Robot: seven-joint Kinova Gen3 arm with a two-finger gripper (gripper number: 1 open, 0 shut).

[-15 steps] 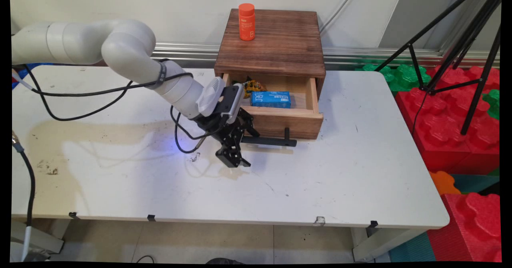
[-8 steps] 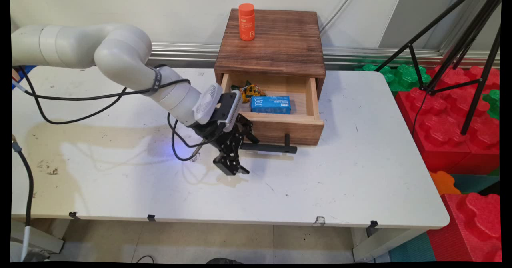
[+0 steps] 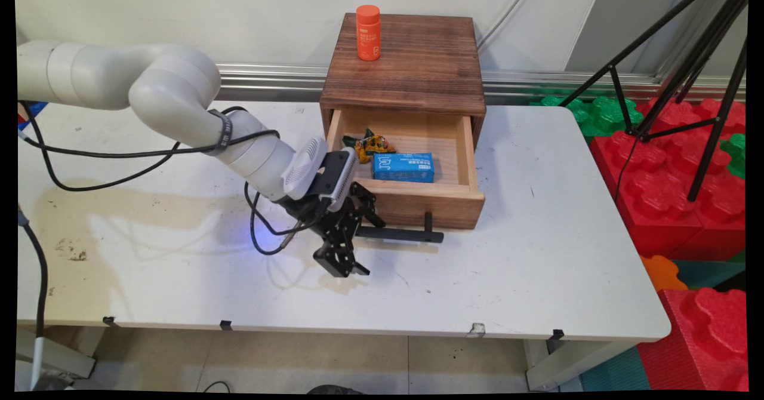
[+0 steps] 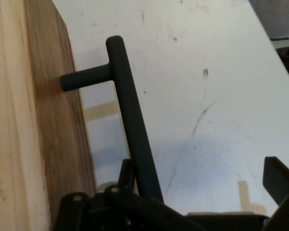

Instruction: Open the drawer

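While the hand view cuts off the fingertips, the jaws read as open: one finger (image 4: 279,178) sits at the right edge, well apart from the black handle (image 4: 130,110), and the bar runs down into the linkage close to the other side. Nothing looks clamped. The bar lies between the jaws, not pinched, and I can't tell if it touches the near-side finger. In the main view the jaws hang low over the bench (image 3: 537,257), pointing down, right at the left end of the handle (image 3: 400,234). The handle is a T-bar on a short post, standing off the front of the wooden drawer (image 3: 430,200). The drawer stands pulled well out of a small wooden cabinet (image 3: 412,60) at the back of the bench, inside fully exposed. Inside it, a blue box (image 3: 403,167) lies flat near the front, and a crumpled yellow-orange wrapper (image 3: 370,145) sits just behind it to the left, near but apart. On top of the cabinet an orange bottle (image 3: 368,33) stands upright at the back left corner, untouched. Black cables (image 3: 119,152) droop from the arm over the bench's left half. Off the bench to the right: tripod legs (image 3: 686,77) and red foam blocks (image 3: 662,191).
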